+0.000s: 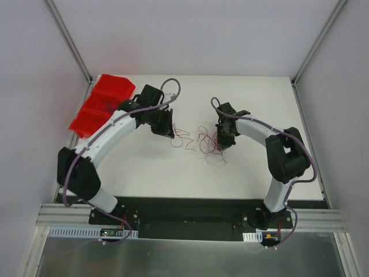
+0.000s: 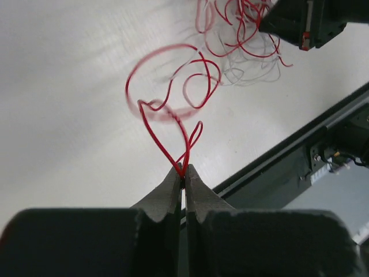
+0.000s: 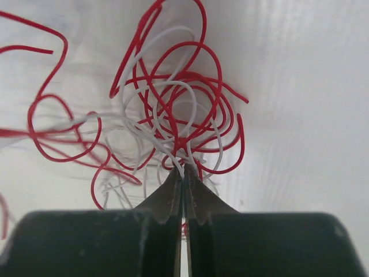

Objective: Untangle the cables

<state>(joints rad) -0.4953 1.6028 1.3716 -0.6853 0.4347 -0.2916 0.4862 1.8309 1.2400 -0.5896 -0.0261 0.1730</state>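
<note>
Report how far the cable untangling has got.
Done: little; a few red loops lie beside the main clump on the table. In hand: the left end effector is shut on a red cable, the right end effector shut on red and white strands at the clump. Left: that clump is knotted; every cable in it needs separating.
</note>
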